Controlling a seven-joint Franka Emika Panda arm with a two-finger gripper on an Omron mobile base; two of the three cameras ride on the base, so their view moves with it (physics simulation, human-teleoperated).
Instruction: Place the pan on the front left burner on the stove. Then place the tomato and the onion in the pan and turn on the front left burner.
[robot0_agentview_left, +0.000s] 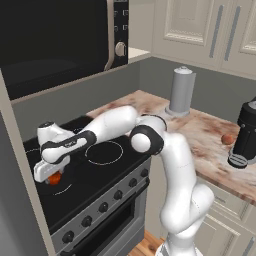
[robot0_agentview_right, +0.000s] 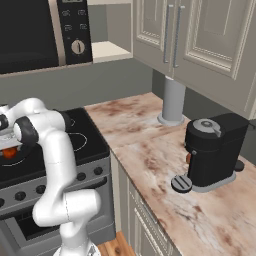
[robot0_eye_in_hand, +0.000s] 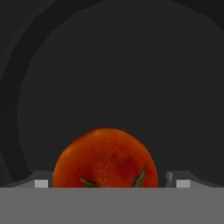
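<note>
My gripper is open around the tomato, a small bright red-orange ball with green leaves, low over the front left part of the stove. In the hand view the tomato sits between the two fingertips, and the round dark floor of the pan lies right behind it. An arc of the front left burner ring shows beside the gripper. The onion rests on the counter next to the coffee machine.
A row of black knobs runs along the stove's grey front. A grey cylinder stands at the back of the marble counter. The black coffee machine sits further right. A microwave hangs above the cooktop.
</note>
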